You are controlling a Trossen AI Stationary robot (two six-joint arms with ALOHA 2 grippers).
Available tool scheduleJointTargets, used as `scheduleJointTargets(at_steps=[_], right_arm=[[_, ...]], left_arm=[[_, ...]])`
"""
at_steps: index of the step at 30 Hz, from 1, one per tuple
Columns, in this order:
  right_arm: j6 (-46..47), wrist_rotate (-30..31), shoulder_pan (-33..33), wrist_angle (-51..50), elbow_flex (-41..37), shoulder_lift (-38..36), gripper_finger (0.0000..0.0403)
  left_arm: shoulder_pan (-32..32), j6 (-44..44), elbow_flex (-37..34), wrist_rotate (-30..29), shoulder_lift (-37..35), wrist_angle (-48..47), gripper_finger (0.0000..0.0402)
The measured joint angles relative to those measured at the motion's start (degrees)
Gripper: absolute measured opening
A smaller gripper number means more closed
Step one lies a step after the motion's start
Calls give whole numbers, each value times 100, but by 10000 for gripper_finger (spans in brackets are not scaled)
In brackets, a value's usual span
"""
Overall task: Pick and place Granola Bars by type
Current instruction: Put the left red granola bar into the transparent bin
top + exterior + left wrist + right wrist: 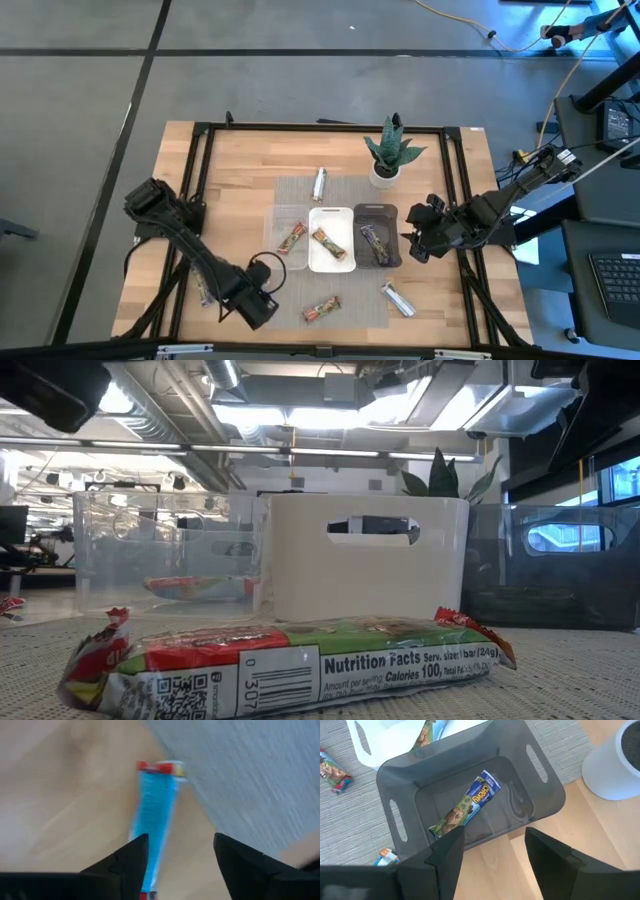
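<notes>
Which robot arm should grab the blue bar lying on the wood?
Probably the left. Its open tool hangs right over the blue bar, while the right tool sits by the dark grey bin.

floor (80,90): grey, dark seams | ceiling (300,400): exposed ducts, bright lights | keyboard (612,280) on side desk

The red-green bar (290,665) reads "Nutrition Facts", "Calories 100" and "30"; the bar in the dark bin (467,805) reads "Chewy".

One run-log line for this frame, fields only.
left gripper: open over blue bar, bare wood | right gripper: open, above dark grey bin | bins: one bar each | mat: three loose
</notes>
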Motion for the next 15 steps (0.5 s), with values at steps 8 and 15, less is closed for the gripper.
scheduleJointTargets(at_steps=[8, 15], right_arm=[[-19, 11, 0, 0, 0, 0, 213], [-9, 16, 0, 4, 0, 0, 213]], left_arm=[[5, 191, 1, -143, 1, 80, 241], [17, 205, 1, -194, -1, 78, 242]])
